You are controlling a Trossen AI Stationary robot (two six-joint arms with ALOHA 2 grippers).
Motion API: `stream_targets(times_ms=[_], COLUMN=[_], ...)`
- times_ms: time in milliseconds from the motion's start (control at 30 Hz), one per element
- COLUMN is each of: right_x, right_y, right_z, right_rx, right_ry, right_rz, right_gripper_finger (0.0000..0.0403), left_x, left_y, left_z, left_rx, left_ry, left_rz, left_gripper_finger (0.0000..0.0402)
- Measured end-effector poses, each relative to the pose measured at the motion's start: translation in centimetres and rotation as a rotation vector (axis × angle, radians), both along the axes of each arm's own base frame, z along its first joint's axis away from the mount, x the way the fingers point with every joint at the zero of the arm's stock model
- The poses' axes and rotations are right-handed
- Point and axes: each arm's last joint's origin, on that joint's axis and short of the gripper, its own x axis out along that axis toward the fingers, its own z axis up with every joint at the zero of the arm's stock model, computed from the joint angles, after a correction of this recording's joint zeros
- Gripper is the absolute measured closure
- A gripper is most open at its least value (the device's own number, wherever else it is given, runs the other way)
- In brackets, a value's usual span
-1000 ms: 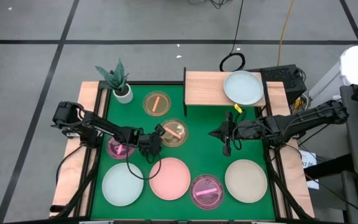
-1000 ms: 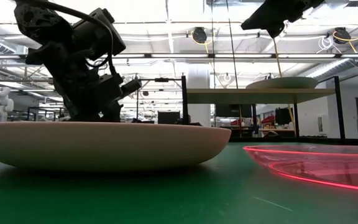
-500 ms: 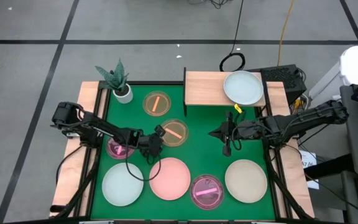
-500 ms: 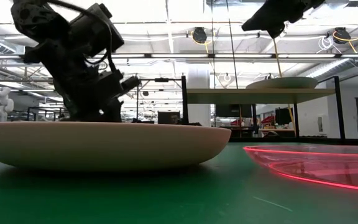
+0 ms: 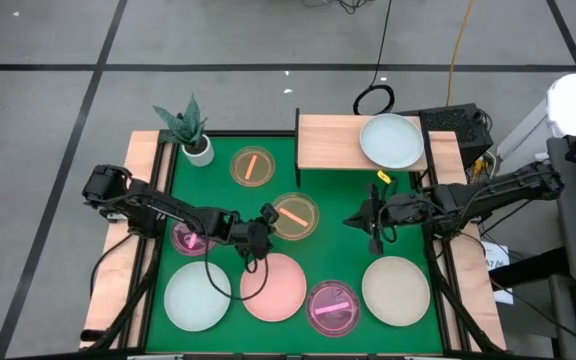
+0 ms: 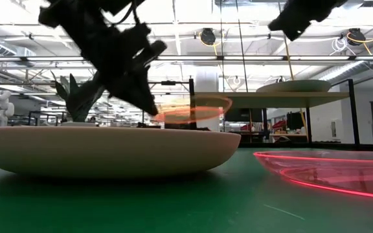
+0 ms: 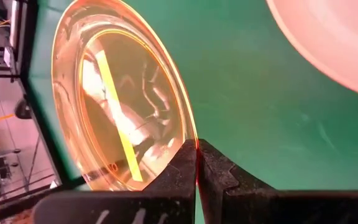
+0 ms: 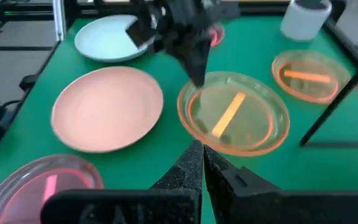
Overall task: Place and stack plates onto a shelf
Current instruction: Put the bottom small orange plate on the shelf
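Nearest the shelf [image 5: 333,142], the right gripper [image 5: 374,228] hovers, fingers shut and empty. Farther off, the left gripper [image 5: 264,222] pinches an orange see-through plate [image 5: 295,214] by its rim, apparently lifted clear of the table.

Shelf [image 5: 333,142] at upper centre-right with one plate [image 5: 392,140] on its right end, potted plant [image 5: 190,129] upper left, four plates in a row along the lower table [image 5: 348,225], another plate [image 5: 252,165] left of the shelf.
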Motion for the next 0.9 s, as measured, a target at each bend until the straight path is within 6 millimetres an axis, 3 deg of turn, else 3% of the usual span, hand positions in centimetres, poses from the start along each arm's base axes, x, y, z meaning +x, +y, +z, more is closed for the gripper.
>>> stream_targets(times_ms=[233,433,900], right_x=[-2.5,-3.5,-4.4], right_y=[0.0,0.4,0.9], right_z=[0.0,0.4,0.5], right_rx=[-0.017,-0.01,-0.015], right_ry=[0.072,0.047,0.052], right_rz=[-0.131,-0.125,-0.135], right_gripper_finger=[0.0403,0.0403,0.0403], left_x=[1.7,2.8,5.1], left_y=[-0.4,-0.3,2.8], left_z=[3.5,6.6,13.7], left_rx=[0.007,0.032,0.149], left_ry=[-0.051,-0.072,-0.218], left_rz=[-0.019,-0.043,-0.065], left_gripper_finger=[0.0401,0.0401,0.0401])
